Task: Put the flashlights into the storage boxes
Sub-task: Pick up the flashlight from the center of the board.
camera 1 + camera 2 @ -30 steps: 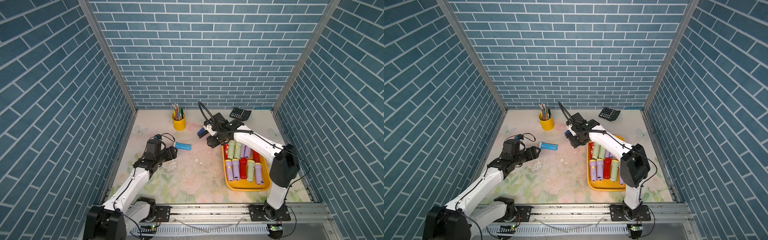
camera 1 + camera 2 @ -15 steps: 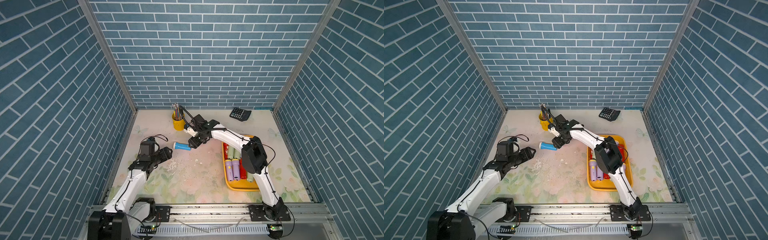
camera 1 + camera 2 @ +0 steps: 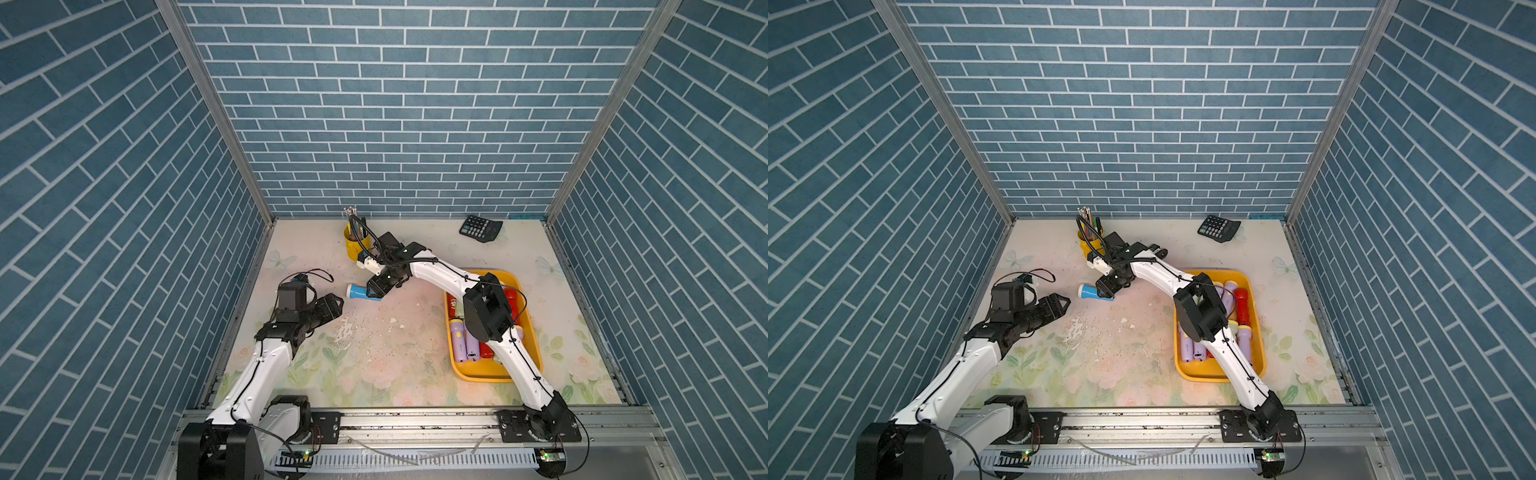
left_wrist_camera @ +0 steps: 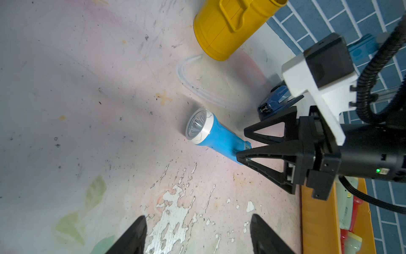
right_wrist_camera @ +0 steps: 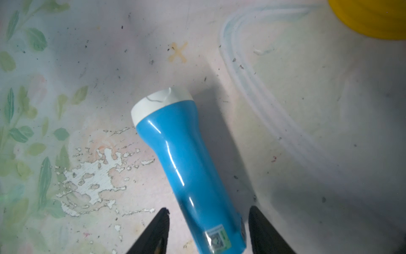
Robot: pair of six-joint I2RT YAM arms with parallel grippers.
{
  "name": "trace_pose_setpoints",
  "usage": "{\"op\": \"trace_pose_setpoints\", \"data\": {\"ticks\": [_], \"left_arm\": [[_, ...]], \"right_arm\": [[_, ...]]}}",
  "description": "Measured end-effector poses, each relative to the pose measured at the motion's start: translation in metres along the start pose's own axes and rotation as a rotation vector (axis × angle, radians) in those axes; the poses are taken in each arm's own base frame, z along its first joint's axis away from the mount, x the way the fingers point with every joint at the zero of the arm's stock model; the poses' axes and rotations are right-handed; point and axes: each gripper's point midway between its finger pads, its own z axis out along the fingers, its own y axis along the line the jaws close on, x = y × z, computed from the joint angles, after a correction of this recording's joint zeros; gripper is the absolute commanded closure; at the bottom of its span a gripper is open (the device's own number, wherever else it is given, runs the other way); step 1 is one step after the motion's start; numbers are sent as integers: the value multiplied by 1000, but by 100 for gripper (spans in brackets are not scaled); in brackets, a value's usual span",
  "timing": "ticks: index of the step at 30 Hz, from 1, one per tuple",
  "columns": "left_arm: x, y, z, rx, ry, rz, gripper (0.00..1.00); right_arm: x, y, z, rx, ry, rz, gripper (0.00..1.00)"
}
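I read no words or numbers anywhere: the small green-and-white sticker point(image 5: 216, 240) near the tail of the blue plastic flashlight point(image 5: 182, 158) with the white head is too blurred for me.

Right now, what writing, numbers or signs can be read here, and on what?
"X": faded orange cross on the mat.
Sticker on the blue flashlight: code pattern, print too blurred to read.
Calculator keys: too small to read.
Nothing else legible.
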Motion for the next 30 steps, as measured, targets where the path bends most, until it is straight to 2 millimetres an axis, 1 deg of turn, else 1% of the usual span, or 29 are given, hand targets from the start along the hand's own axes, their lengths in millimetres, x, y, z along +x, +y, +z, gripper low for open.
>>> {"op": "trace_pose_setpoints", "data": {"ticks": [8, 16, 25, 28, 30], "left_arm": [[3, 3, 4, -4, 15, -6, 25], [4, 5, 5, -9, 17, -8, 26], [6, 5, 3, -12, 22, -4, 30], [5, 3, 0, -6, 13, 1, 30], [4, 2, -2, -2, 6, 4, 31]], "right_arm": [[4, 0, 13, -28, 13, 4, 49], [4, 0, 17, -36, 15, 5, 60], [5, 0, 16, -22, 20, 7, 72], [10, -1, 11, -4, 28, 17, 74], [16, 1, 2, 7, 33, 39, 76]]}}
